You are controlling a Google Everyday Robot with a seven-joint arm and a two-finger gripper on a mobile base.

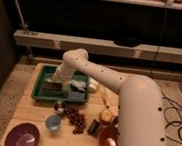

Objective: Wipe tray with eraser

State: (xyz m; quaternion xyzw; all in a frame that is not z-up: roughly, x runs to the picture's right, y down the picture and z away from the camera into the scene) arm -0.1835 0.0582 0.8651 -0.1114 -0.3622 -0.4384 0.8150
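A green tray (43, 74) sits at the back left of the wooden table. Inside it my gripper (54, 85) reaches down at the left part of the tray floor, over a dark block that looks like the eraser (51, 86). The white arm (99, 76) stretches from the lower right across the table to the tray. A pale bluish cloth-like thing (77, 88) lies in the right part of the tray.
On the table in front of the tray are a small metal cup (59, 106), a blue cup (53, 123), a purple bowl (22, 136), a pile of dark grapes (76, 119), an orange bowl (109, 140) and a yellowish item (107, 115). Shelving stands behind.
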